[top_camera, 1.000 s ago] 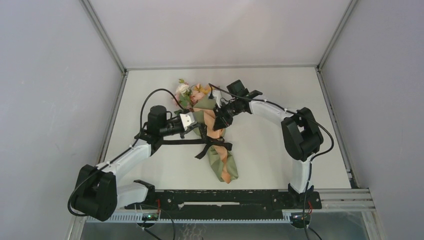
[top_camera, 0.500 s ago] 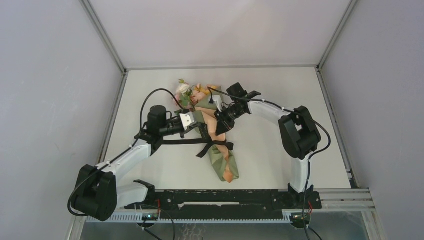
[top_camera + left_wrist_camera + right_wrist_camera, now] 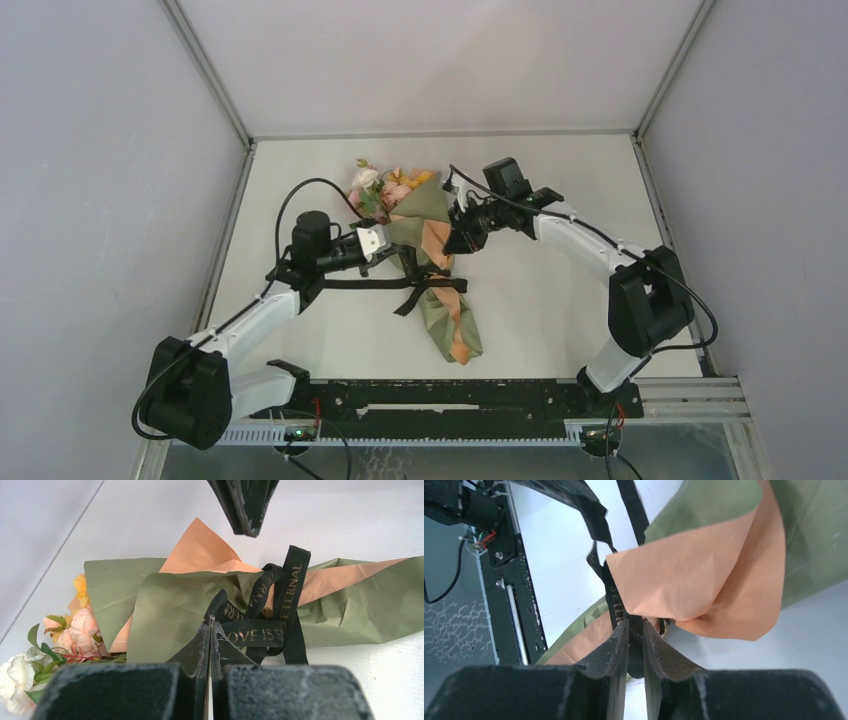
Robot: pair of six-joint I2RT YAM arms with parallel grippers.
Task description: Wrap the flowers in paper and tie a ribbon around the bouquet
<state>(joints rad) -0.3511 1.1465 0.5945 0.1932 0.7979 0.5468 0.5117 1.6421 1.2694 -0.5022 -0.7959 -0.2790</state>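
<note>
The bouquet lies slantwise on the table, a cone of olive and peach paper with the flowers at its far wide end. The black ribbon crosses its waist and is knotted there. My left gripper is shut, its tips pinching the ribbon just left of the knot. My right gripper is at the bouquet's right side beside a peach paper flap. Its jaws stand a narrow gap apart, and the lettered ribbon lies beyond that empty gap.
The white table is enclosed by grey walls on three sides. A black rail with the arm bases runs along the near edge. The right gripper shows beyond the bouquet in the left wrist view.
My right gripper has moved right, off the top of the bouquet to its right side, and that arm's elbow has swung outward. The bouquet shifted slightly right. The left gripper stays put.
</note>
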